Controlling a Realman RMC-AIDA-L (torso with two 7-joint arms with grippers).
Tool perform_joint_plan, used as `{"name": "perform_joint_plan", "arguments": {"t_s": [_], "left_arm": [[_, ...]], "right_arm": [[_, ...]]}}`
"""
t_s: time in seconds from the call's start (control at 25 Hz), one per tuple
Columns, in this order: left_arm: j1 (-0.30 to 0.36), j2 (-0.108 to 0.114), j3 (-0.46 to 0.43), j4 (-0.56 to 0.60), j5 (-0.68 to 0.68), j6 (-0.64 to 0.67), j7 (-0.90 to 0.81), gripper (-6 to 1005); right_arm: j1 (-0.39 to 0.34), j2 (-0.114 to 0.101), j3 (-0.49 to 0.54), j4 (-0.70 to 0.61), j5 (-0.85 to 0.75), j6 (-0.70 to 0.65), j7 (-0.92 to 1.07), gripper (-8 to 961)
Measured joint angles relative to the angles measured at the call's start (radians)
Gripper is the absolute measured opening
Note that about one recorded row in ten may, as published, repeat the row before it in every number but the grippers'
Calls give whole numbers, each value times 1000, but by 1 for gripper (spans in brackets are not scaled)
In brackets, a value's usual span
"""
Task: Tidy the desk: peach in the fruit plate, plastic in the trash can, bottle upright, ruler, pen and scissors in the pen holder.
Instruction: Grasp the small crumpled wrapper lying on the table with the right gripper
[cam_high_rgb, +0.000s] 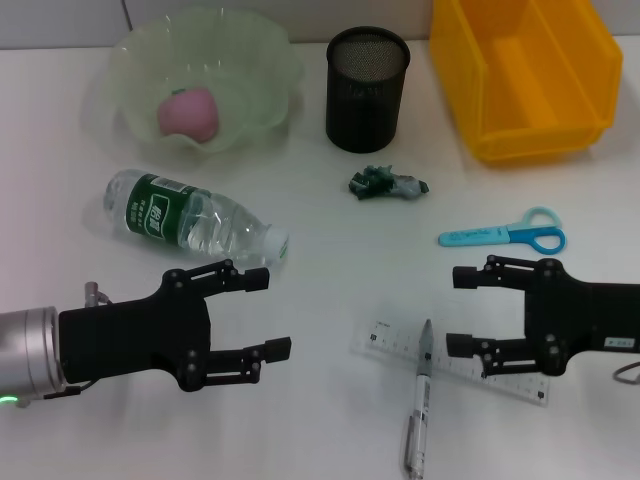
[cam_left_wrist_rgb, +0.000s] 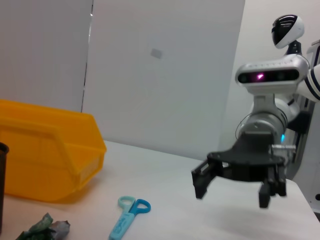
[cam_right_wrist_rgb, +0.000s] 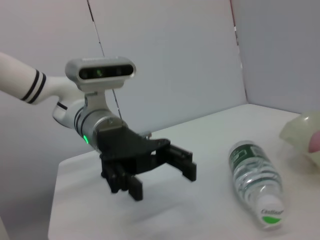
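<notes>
Bottle (cam_high_rgb: 190, 218) lying flat just beyond left gripper (cam_high_rgb: 268, 314), jaws spread; right gripper (cam_high_rgb: 458, 311) jaws spread over ruler (cam_high_rgb: 450, 362).

My left claw (cam_high_rgb: 268, 313): bottle (cam_high_rgb: 195, 219) blocks 12 o'clock, open counter (cam_high_rgb: 320, 260) at 3. Right claw (cam_high_rgb: 458, 311): ruler (cam_high_rgb: 450, 362), pen (cam_high_rgb: 419, 410) underneath, scissors (cam_high_rgb: 505, 235) at 12.

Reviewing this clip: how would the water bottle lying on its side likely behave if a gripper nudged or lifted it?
The bottle lies on its round side, so a nudge would probably roll it. It looks partly filled, so some heft and sloshing are likely. Its clear plastic may be slippery and flex when squeezed.
</notes>
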Motion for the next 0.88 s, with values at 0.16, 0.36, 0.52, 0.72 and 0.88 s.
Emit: {"name": "perform_joint_plan", "arguments": {"t_s": [0.16,0.36,0.52,0.72,0.88], "left_arm": [[-5,-1,2,0,8,-1,-3,813],[-11,-11,-6,-3,38,-7,-11,813],[-11,-11,-6,-8,38,-7,-11,813],[-11,-11,-8,-9,38,-7,-11,813],[-11,-11,-8,-9,38,-7,-11,813]], "right_arm": [[22,-7,-6,-122,1,-85,192,815],[66,-27,-8,-231,0,-159,409,815],[137,-44,-60,-421,-49,-186,673,815],[210,-54,-133,-518,-123,-178,809,815],[281,-53,-216,-575,-213,-118,910,815]]}}
